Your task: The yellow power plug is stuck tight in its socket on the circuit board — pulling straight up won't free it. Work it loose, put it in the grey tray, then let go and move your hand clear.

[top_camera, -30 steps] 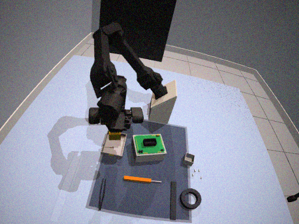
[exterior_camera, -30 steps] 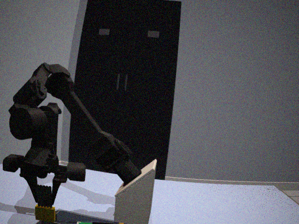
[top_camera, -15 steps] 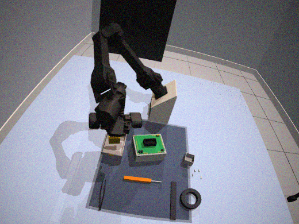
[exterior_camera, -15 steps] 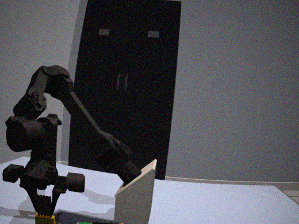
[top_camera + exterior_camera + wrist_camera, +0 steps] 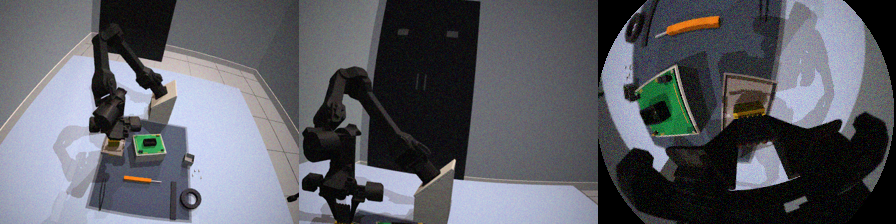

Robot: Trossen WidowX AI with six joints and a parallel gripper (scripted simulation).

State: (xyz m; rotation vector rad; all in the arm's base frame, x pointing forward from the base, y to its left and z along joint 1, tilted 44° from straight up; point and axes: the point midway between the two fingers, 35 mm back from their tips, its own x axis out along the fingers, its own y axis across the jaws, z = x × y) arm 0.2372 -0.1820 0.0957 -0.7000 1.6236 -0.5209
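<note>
yellow power plug (image 5: 114,142) (image 5: 749,109): at far left, pinched between the fingertips of the gripper (image 5: 117,138) (image 5: 344,220) (image 5: 750,119), over the grey tray (image 5: 111,153) (image 5: 726,100); whether it touches the tray floor, can't tell. tray's right rim stands near the circuit board (image 5: 158,149) (image 5: 673,112), narrow gap between. screwdriver (image 5: 137,179) (image 5: 694,25) nearer the mat's front edge, well apart from the plug. mat's right edge: small open box (image 5: 188,159) (image 5: 631,92) beside it.

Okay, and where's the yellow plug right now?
The plug is in the gripper's fingers, over the grey tray, which sits beside the circuit board in top and wrist views.
</note>
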